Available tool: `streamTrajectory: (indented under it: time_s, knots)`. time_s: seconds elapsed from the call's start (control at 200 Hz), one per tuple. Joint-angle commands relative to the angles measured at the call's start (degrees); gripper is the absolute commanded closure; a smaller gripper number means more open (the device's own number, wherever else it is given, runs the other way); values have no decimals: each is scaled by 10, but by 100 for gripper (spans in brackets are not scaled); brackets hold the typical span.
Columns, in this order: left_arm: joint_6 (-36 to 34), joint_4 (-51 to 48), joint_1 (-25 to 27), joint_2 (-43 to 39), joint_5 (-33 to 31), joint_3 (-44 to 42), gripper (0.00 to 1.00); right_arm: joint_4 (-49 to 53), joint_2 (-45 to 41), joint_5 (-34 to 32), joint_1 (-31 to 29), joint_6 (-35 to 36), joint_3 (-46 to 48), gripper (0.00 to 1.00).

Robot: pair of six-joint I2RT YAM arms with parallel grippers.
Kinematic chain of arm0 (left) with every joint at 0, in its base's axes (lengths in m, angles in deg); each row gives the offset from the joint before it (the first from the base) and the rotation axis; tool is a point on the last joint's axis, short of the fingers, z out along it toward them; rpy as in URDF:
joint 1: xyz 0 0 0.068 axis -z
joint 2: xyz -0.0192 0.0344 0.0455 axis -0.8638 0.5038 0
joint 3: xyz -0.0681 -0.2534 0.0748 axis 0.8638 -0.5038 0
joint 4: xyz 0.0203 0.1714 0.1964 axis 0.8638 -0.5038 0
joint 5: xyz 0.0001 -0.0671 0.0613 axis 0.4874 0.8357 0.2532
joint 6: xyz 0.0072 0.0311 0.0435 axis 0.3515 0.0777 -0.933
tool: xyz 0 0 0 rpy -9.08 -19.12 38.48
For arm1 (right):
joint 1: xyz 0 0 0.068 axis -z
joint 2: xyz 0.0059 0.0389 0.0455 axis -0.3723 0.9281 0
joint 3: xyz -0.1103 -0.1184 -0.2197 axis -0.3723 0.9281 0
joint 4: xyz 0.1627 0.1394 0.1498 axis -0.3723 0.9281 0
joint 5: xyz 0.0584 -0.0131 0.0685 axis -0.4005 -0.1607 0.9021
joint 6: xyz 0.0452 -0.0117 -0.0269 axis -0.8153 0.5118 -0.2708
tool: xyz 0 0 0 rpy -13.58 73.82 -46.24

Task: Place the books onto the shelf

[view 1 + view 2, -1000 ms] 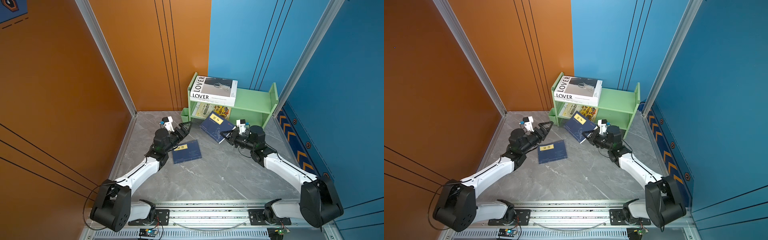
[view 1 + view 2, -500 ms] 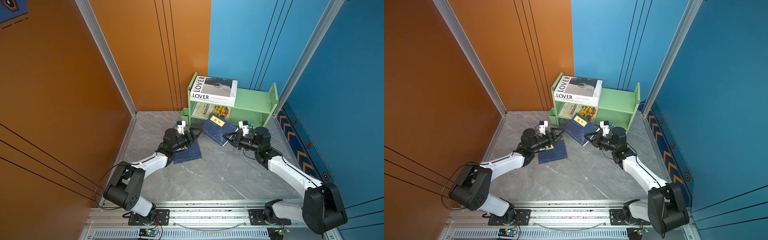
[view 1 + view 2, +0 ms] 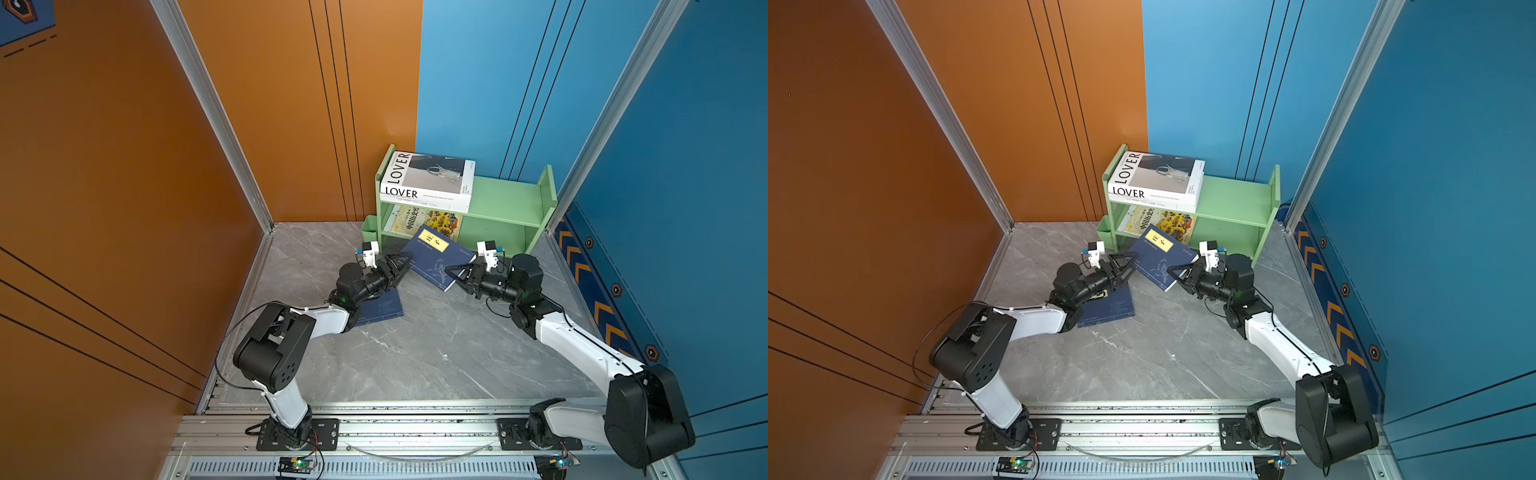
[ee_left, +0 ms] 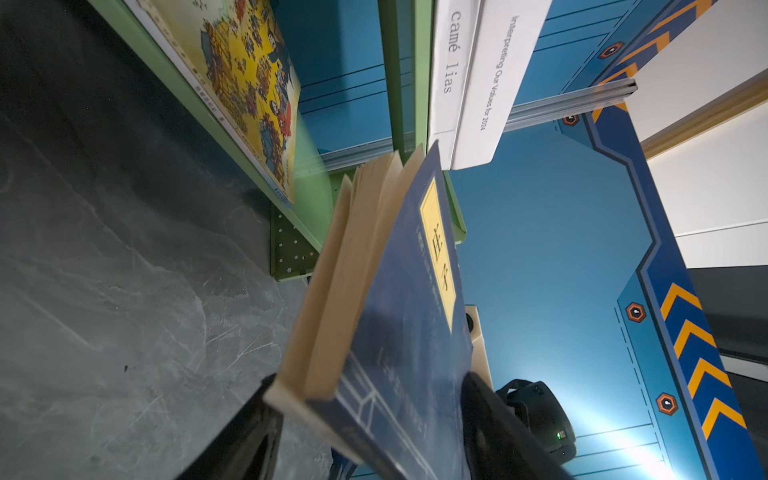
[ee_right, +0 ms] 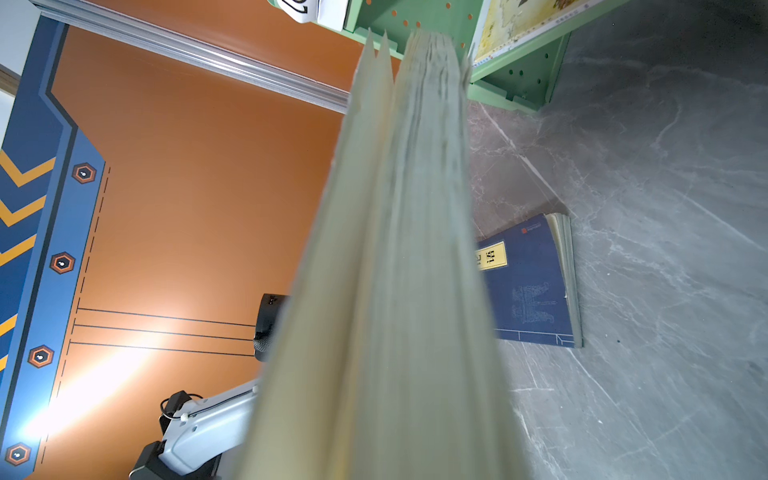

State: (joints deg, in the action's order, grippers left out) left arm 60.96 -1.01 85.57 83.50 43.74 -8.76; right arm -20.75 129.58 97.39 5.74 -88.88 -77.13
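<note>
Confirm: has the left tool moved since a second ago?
Yes. The left tool has swung right, across the light green metal shelf's front, straddling the raised navy book's corner.

Bright even light, blurred wrist-view foregrounds.

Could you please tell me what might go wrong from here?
The navy book pinched at one edge by the right gripper has fanned pages that may snag the shelf. The left gripper straddles its other edge; closing askew could twist it. Its arm above the floor book might drag it.
</note>
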Motion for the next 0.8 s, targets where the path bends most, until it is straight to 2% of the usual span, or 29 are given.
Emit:
streamTrajectory:
  time_s: [0.0, 0.08, 0.195, 0.516, 0.636, 0.706, 0.796]
  knots:
    - [37, 93, -2, 21, -17, 20, 43, -33, 3, 18, 0, -2, 1, 85]
    - [38, 101, -1, 28, -26, 19, 49, -32, 7, 20, 0, -1, 0, 85]
    - [28, 97, -1, 24, -38, 12, 65, -26, 13, 16, 2, 1, -1, 85]
    - [-11, 57, 1, 11, -66, 12, 100, -50, 63, -6, 3, -13, -9, 84]
    - [-19, 64, 0, 15, -88, 10, 100, -72, 88, -22, 4, -32, -13, 78]
    - [-19, 88, -1, 21, -109, 10, 100, -97, 105, -29, 4, -50, -12, 67]
    - [-16, 112, -4, 34, -133, 17, 100, -145, 129, -33, -1, -82, -6, 61]
